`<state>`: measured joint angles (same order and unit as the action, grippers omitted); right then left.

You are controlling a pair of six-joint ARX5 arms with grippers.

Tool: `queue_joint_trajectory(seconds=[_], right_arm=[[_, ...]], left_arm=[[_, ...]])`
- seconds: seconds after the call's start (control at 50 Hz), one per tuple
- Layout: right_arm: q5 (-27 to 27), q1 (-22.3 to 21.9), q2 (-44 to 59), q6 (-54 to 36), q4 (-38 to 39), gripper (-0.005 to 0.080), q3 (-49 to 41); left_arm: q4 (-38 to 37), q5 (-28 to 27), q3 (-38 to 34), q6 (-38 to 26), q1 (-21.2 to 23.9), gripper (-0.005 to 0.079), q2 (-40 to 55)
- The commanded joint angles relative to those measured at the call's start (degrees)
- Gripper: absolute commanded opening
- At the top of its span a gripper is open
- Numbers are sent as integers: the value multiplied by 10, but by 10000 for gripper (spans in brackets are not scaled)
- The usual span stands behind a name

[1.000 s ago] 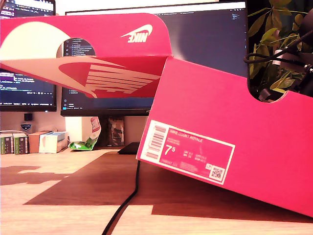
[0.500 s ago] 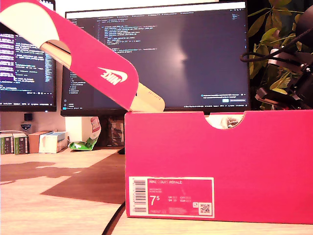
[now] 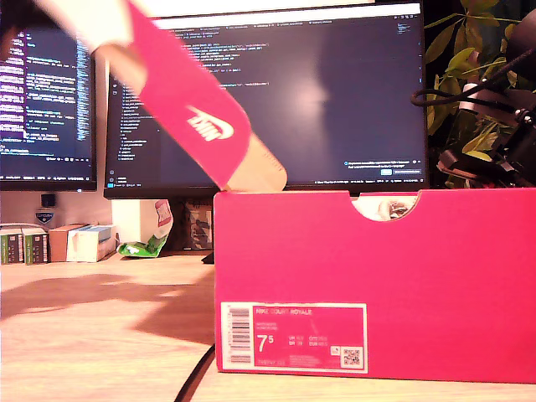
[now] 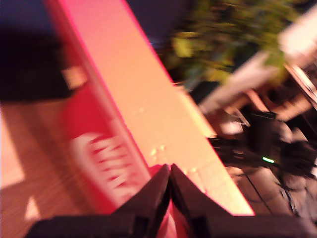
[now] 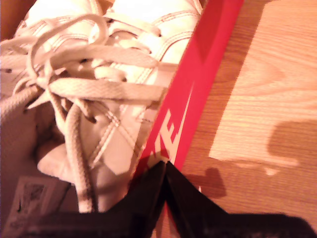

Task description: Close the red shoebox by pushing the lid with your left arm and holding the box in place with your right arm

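Observation:
The red shoebox [image 3: 377,276] stands flat on the wooden table [image 3: 100,335], with its size label facing the exterior camera. Its lid [image 3: 197,126] sticks up at a slant toward the exterior view's upper left, blurred. My first gripper [image 4: 170,171] is shut, its tips against the lid [image 4: 148,114] near the pale inner side. My second gripper [image 5: 165,166] is shut, its tips resting on the box's red side wall [image 5: 198,84]. White laced shoes [image 5: 99,84] lie inside. The second arm [image 3: 494,146] shows dark above the box at the exterior view's right.
Two lit monitors [image 3: 327,92] stand behind the box. A black cable [image 3: 197,377] runs over the table by the box's corner. Small boxes [image 3: 50,243] sit at the exterior view's left, and a plant [image 3: 469,59] at its upper right.
Earlier the box was tipped up off the table with its lid spread out flat. It now sits level, and the lid has swung steeper toward the box.

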<state>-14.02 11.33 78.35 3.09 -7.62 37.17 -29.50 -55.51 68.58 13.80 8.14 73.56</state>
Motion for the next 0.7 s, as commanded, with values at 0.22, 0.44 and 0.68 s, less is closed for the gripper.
queue_joint_trajectory(seconds=[0.22, 0.44, 0.68], right_arm=[[11, -1, 2, 16, -16, -12, 34], [35, -38, -17, -3, -61, -12, 90], [36, -62, -18, -12, -101, -12, 146]], left_arm=[[36, 4, -5, 30, 67, -19, 13], [124, 40, -5, 43, 106, -19, 13], [210, 66, -1, 57, 144, -19, 14]])
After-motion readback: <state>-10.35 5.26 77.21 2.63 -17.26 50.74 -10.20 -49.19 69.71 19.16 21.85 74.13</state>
